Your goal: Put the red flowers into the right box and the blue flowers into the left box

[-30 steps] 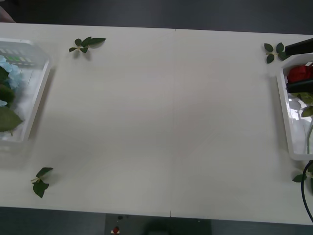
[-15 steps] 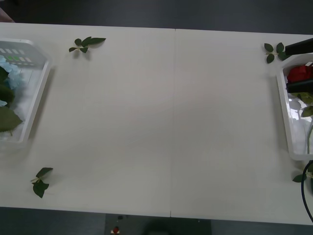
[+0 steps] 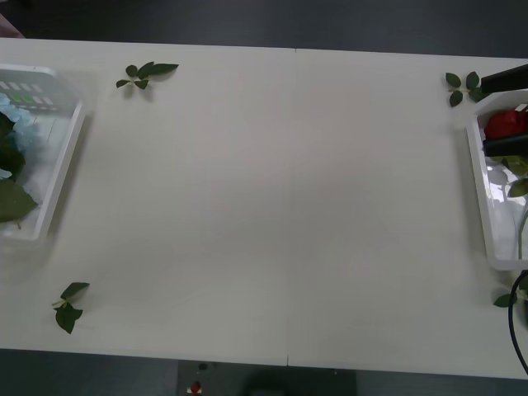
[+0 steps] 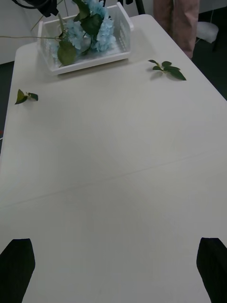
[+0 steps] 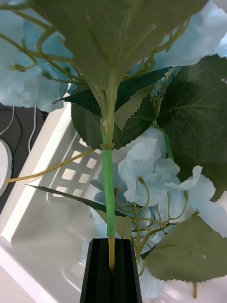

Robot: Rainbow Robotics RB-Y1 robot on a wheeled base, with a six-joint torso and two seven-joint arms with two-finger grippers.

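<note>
Looking down from the front camera, I see the table (image 3: pixel 280 198) as the biggest thing: a smooth, matte white surface with a thin seam across its middle. At its left edge sits the left box (image 3: pixel 62 157), a shallow white plastic tray with a raised rim and small square holes in its wall. The blue flowers (image 4: pixel 90 28) lie inside it, fluffy pale-blue heads with broad, serrated green leaves.

At the right edge of the table sits the right box (image 3: pixel 483 198), a similar white tray, a little translucent. The red flowers (image 3: pixel 505 124) are in its far end, deep red heads, with thin stems running along the box toward the near edge.

The left gripper (image 5: pixel 112 270) is clenched on one blue flower stem; its black fingers (image 5: pixel 99 272) are pressed together on the thin green stem just above the left box. In the left wrist view this stem rises straight from the fingers, and its long axis leads to a large leaf and blue petals.

The right gripper (image 4: pixel 113 270) is released; its two black fingertips stand wide apart and nothing is between them. It hangs over the right box.

Small leaf sprigs (image 3: pixel 147 74) lie loose on the table: one near the far left corner, one near the near left corner, one beside the far end of the right box.
</note>
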